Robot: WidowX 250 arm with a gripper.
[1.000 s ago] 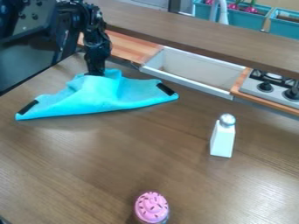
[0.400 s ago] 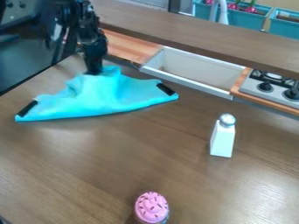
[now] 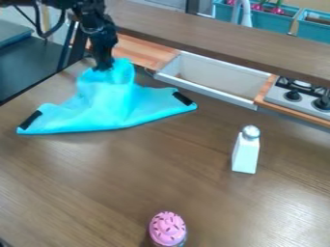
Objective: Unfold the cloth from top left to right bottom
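One blue cloth (image 3: 106,108) lies on the surface (image 3: 129,178), raised peak held in the claw (image 3: 103,66); one white shaker (image 3: 245,153), well apart from the cloth.

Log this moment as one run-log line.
jaws: holding raised peak of cloth | dark-marked corners: on table | unfolding: unfinished | white shaker: upright

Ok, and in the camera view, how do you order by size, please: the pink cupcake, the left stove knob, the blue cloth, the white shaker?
1. blue cloth
2. white shaker and pink cupcake, too alike to rank
3. left stove knob
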